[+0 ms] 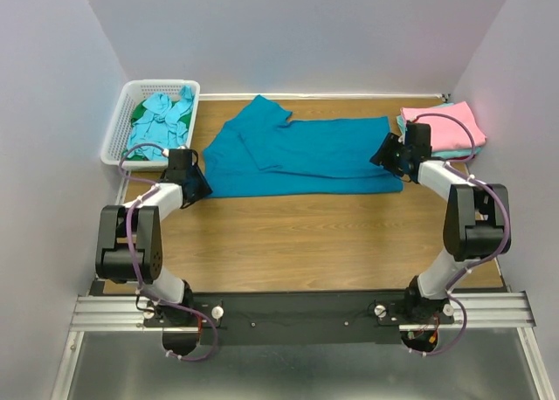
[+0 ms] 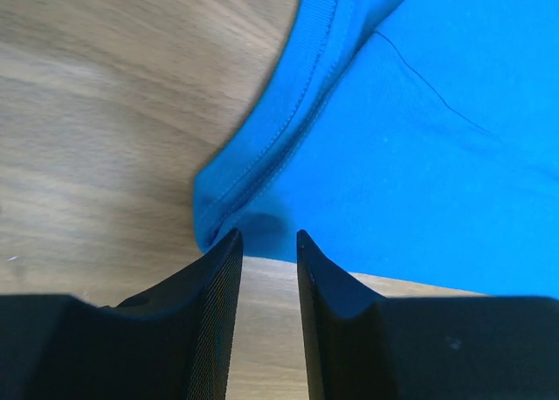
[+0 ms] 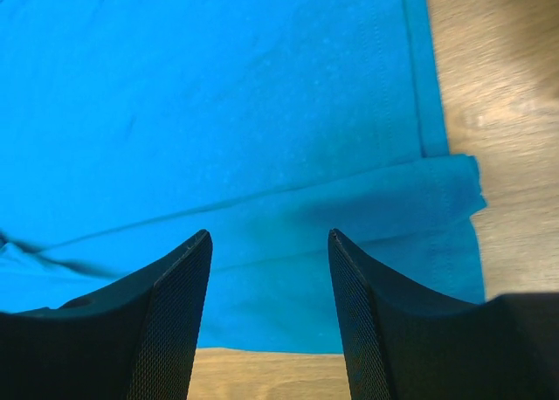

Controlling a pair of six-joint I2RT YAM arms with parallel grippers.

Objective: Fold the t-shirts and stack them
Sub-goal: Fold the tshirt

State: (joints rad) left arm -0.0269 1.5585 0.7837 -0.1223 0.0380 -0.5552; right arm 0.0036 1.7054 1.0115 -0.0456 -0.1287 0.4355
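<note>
The deep teal-blue t-shirt lies flat across the middle of the table, folded lengthwise with a sleeve pointing back. My left gripper is at the shirt's near left corner. In the left wrist view the left gripper is open a small way, with only wood between the fingers and the shirt's corner right at the tips. My right gripper is at the shirt's right end. In the right wrist view the right gripper is open wide and empty, just over the hem.
A white slotted basket at the back left holds aqua and green cloth. A folded pink shirt lies on a pale turquoise one at the back right. Walls close in the table on three sides.
</note>
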